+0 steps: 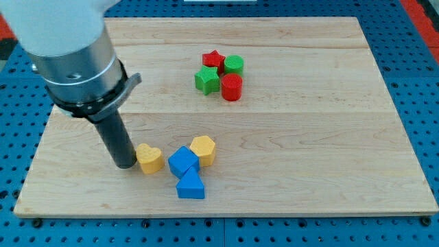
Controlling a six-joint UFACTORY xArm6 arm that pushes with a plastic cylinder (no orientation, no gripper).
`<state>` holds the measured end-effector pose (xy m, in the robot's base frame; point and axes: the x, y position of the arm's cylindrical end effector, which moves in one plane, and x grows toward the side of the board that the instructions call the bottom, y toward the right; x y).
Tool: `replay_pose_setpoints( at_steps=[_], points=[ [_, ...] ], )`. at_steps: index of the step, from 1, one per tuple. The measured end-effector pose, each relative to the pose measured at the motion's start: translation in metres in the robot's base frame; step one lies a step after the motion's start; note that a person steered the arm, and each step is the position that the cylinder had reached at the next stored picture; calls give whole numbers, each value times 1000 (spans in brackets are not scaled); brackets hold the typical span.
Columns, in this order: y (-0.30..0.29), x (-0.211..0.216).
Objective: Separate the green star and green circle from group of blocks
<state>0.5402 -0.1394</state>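
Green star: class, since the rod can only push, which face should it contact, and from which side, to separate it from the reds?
Hedged: the green star touches red blocks on its right, so my tip should go between them and push left.

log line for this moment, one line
my tip: touching yellow heart, view's lower left | green star, green circle: still grouped with red blocks

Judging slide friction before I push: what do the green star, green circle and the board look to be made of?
Green star and green circle: probably plastic, matte, uniform colour; fine ridges hint at 3D printing, uncertain. Board: light wood, visible grain and plank seams, smooth, low sheen. My tip is far off, beside the yellow heart.
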Motion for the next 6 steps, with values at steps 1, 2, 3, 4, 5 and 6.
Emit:
replay_pose_setpoints(
  at_steps=[1,2,3,4,5,6],
  points=[
    [-7,-18],
    [19,-60],
    [26,-111],
    [52,-142],
    [96,-161],
    [136,-167]
  ],
)
